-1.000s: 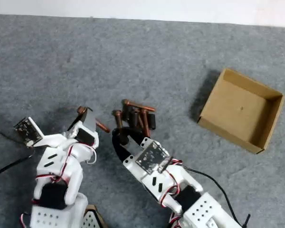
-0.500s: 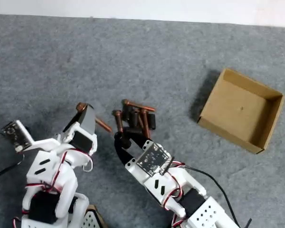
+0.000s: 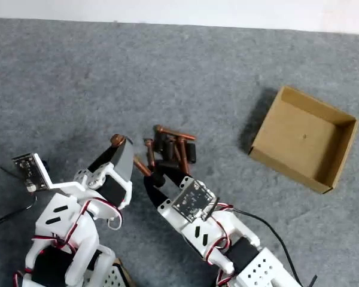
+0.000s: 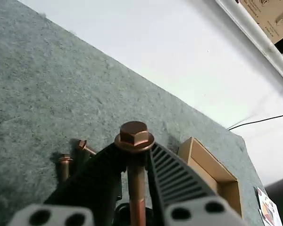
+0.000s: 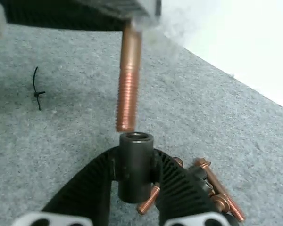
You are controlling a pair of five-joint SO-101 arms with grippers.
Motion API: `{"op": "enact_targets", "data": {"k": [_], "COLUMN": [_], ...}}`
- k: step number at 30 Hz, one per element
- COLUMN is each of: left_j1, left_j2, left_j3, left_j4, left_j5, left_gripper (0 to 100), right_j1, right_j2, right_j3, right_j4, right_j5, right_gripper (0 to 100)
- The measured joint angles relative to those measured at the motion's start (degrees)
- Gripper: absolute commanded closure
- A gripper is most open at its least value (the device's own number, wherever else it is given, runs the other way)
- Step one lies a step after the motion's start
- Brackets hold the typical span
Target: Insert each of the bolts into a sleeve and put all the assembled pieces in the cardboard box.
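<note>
Starting at the left, we log the left gripper [image 3: 123, 156] clamped on a copper bolt [image 4: 134, 137]. The hex head sits just past the fingertips and the shaft runs down between the two black fingers. In the high view the threaded end pokes out toward the other arm.

Just beside it, the right gripper [image 5: 134, 162] is closed on a dark sleeve [image 5: 134, 172], which it holds upright with the open mouth facing up. In the right wrist view the bolt's threaded tip hangs just above that mouth. It is a touch off the bore's centre and not yet inside, and we cannot tell whether it touches the rim.

Just beyond the right gripper, loose bolts [image 3: 175, 133] and dark sleeves [image 3: 191, 152] lie heaped together on the grey mat [image 3: 167, 72].

Well apart to the right stands the cardboard box [image 3: 281, 164], open side up and turned at an angle to the table edge.
</note>
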Motion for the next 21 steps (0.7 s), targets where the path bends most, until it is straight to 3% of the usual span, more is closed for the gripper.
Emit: {"op": "enact_targets", "data": {"k": [7, 13, 21], "left_j1": [0.2, 5.1, 4.2], "left_j2": [-0.1, -0.1, -0.1], "left_j3": [1.8, 1.8, 1.8], "left_j4": [0.0, 2.3, 2.5], "left_j5": [0.0, -0.4, -0.3], "left_gripper": [100, 100, 100], "right_j1": [0.1, 0.1, -0.1], "right_j2": [0.1, 0.0, 0.0], "right_j3": [0.0, 0.0, 0.0], "right_j4": [0.0, 0.0, 0.0], "right_j5": [0.0, 0.0, 0.0], "right_gripper": [99.5, 99.5, 99.5]}}
